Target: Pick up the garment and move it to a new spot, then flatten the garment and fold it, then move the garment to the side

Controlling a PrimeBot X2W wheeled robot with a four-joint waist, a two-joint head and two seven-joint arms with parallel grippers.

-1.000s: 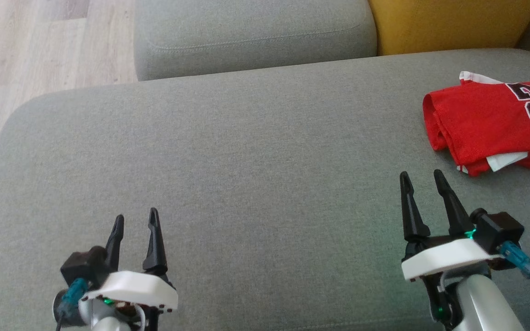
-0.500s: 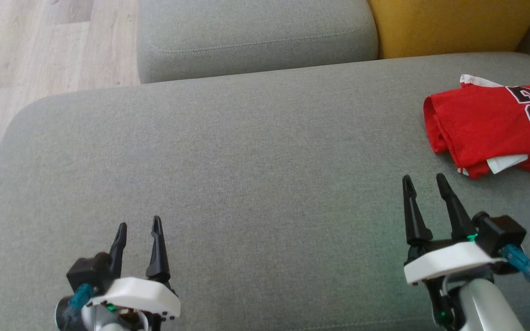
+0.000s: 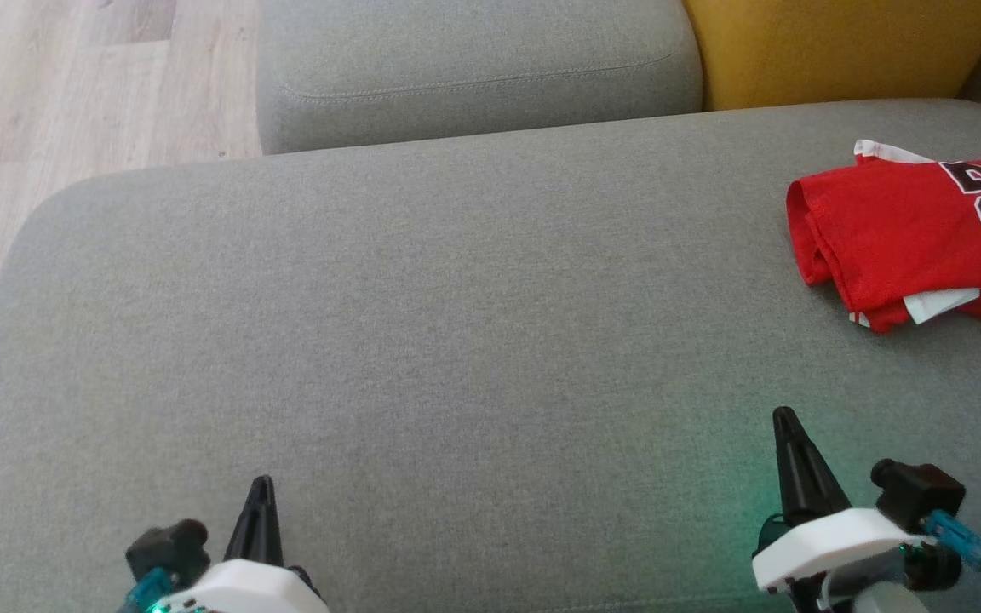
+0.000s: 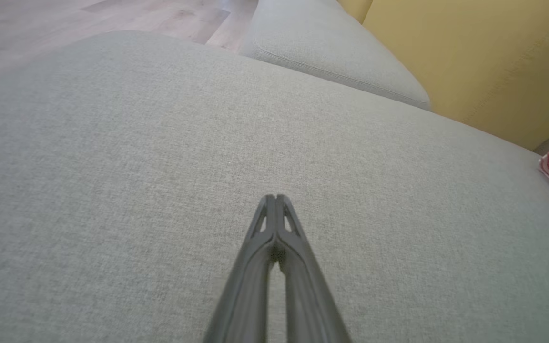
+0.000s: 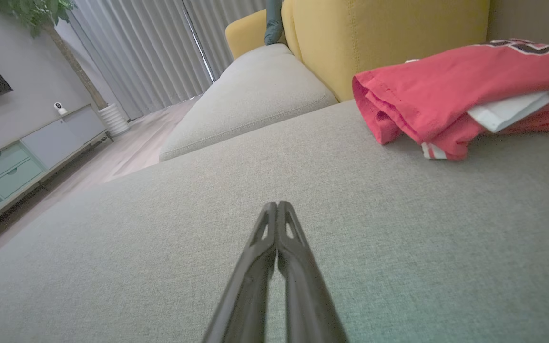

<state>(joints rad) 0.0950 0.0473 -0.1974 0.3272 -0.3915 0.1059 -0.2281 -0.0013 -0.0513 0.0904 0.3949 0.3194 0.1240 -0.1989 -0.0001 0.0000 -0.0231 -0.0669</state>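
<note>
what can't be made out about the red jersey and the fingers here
Red jersey: right part, with its number, cut off by the head view's right edge.
Its lower layers: hidden under the top fold, right wrist view.
Left fingers and right fingers: wrists cut off by head view's bottom edge.

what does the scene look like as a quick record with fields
garment: red jersey, folded, lying at the far right of the seat
surface: grey sofa seat
left fingers: shut, holding nothing
right fingers: shut, holding nothing, away from the jersey
behind: yellow cushion, wood floor
</note>
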